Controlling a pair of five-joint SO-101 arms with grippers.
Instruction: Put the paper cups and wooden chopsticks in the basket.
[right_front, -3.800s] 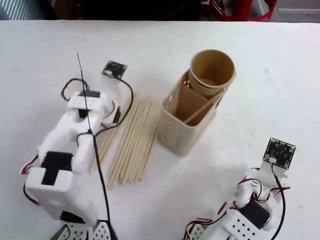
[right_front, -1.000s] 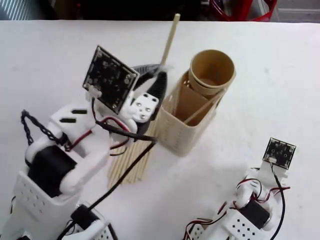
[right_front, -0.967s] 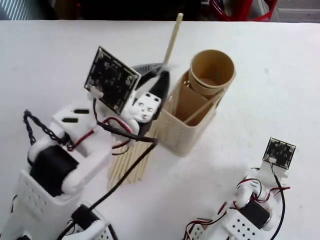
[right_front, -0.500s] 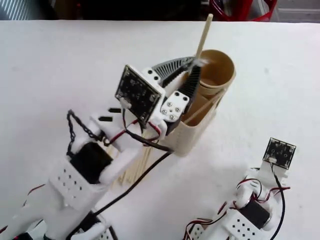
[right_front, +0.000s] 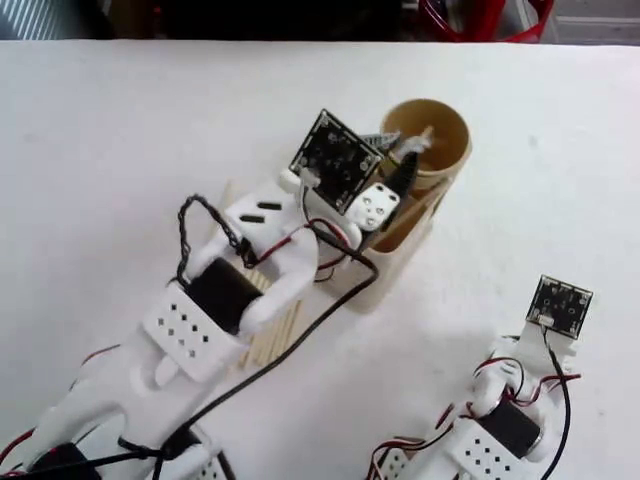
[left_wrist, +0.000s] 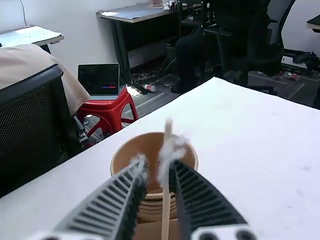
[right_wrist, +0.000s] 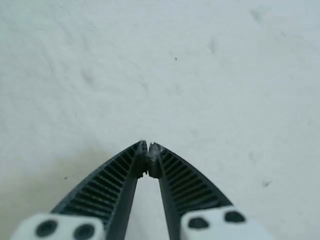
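Note:
The stacked paper cups (right_front: 432, 125) stand inside the cream basket (right_front: 395, 262), with one chopstick leaning across the basket's inside. My left gripper (right_front: 408, 152) hangs over the basket beside the cups, open a little around one wooden chopstick (right_front: 424, 135). In the left wrist view the chopstick (left_wrist: 165, 200) runs upright between the fingers (left_wrist: 131, 190), its tip in front of the cups (left_wrist: 145, 152). Several more chopsticks (right_front: 272, 335) lie on the table, mostly hidden under the left arm. My right gripper (right_wrist: 148, 148) is shut on nothing, just above bare table.
The right arm (right_front: 515, 405) rests folded at the near right corner, well away from the basket. The white table (right_front: 120, 130) is bare to the left and behind. A red stool (left_wrist: 107, 107) and chairs stand beyond the table's far edge.
The left arm lifted one chopstick from the pile, swung it right over the basket and lowered it beside the cups. The right arm has kept still.

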